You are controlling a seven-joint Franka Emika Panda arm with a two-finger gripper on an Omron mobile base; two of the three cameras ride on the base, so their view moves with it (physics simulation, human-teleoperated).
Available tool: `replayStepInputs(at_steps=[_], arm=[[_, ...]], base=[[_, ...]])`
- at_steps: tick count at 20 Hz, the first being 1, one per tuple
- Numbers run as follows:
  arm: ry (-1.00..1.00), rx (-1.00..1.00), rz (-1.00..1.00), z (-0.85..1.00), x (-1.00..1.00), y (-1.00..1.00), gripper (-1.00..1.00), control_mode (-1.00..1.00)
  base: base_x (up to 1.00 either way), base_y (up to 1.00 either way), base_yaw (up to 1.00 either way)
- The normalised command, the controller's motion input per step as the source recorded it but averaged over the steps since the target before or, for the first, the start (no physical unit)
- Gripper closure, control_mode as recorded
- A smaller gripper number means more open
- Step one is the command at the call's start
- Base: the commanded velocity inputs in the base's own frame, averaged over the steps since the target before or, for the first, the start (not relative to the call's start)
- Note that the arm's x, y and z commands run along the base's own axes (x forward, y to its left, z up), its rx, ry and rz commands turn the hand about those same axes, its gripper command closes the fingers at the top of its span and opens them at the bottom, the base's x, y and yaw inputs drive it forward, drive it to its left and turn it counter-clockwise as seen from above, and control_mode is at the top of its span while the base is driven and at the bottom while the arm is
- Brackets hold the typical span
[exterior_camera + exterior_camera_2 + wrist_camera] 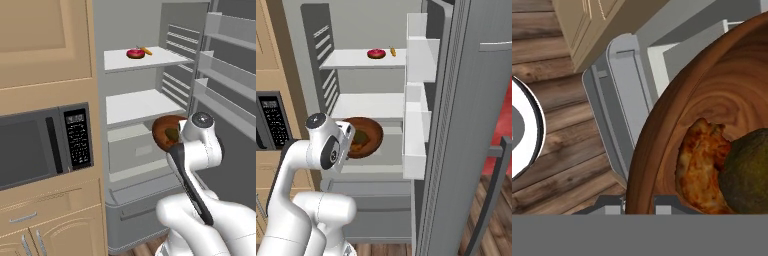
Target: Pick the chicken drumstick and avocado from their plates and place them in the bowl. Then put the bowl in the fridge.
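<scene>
Open fridge (376, 107), bowl (368, 135) holding drumstick (699, 165), avocado (747, 170)

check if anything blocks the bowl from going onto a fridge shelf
Nothing visible does. The fridge door is open, and the bowl, holding the drumstick and avocado, hangs in front of the bare middle shelf. The red donut sits one shelf higher.

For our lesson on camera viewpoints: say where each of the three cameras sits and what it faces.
Left base view: behind the arm, left; faces the open fridge and microwave; arm lower right.
Right base view: behind, right; faces the fridge shelves and door; arm lower left.
Hand view: on the hand, looking into the bowl.
All share the bowl holding the avocado.
</scene>
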Motion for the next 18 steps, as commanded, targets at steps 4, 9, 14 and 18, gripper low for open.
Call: replayStepInputs(at_steps=[4,9,14,18], arm=[[-0.10,0.00,0.03,0.00,-0.12,0.00,1.00,-1.00],[-0.14,-0.03,0.05,0.20,-0.10,0.08,1.00,-1.00],[0.00,-0.03,0.06,0.46,0.06,0.02,1.00,-1.00],[0.07,-0.10,0.13,0.38,0.31,0.09,1.00,-1.00]], base=[[0.00,0.00,0.00],[0.00,0.00,0.00],[0.00,0.00,0.00],[0.00,0.00,0.00]])
